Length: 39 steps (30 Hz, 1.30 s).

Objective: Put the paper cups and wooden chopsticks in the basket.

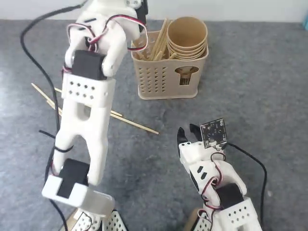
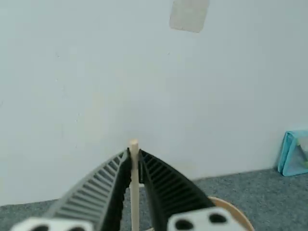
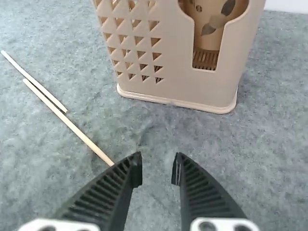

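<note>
1. Basket (image 1: pixel 166 79): one, standing on the grey carpet (image 1: pixel 264 96).
2. Paper cups (image 1: pixel 187 33): one nested stack, about five rims, inside the basket.
3. Chopsticks in basket (image 1: pixel 158 45): several, upright beside the cups.
4. Loose chopsticks (image 3: pixel 67 121): four seen, flat on the carpet.
5. Held chopstick (image 2: pixel 133 145): one, clamped in the left gripper (image 2: pixel 134 159).
6. Right gripper (image 3: pixel 156 168): fingers parted, empty, near the basket.

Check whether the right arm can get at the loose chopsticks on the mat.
Probably yes: the right gripper is open, and only bare mat lies between it and the nearest chopstick.
</note>
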Motion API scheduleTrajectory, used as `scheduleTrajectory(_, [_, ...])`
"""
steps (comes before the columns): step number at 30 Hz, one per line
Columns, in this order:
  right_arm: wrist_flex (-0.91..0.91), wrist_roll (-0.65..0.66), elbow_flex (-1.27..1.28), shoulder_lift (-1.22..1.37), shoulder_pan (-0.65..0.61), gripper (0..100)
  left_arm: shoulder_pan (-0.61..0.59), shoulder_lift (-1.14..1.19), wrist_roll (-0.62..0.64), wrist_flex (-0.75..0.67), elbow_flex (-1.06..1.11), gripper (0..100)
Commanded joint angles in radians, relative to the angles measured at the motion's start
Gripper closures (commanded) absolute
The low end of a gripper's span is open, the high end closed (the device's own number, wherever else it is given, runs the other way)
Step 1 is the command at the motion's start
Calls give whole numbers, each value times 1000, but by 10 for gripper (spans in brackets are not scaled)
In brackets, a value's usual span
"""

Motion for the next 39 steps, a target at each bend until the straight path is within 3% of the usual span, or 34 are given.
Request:
scheduleTrajectory(1, [-21,14,-8,1,-7,887,-12,-5,8,14,-7,850])
scheduleTrajectory(5, [-21,14,-8,4,-7,887,-43,-14,121,84,-24,678])
scheduleTrajectory(11, [33,21,-18,5,-8,887,-196,-98,141,183,-114,694])
scheduleTrajectory(20, [171,55,-81,7,-94,886,-542,-279,146,560,-142,695])
scheduleTrajectory(28, [217,58,-193,13,-168,883,-819,-292,144,829,-90,695])
scheduleTrajectory(32, [209,58,-256,130,-205,883,-904,-292,147,799,94,695])
scheduleTrajectory(39, [208,118,-491,535,-265,886,-1063,-293,147,532,432,695])
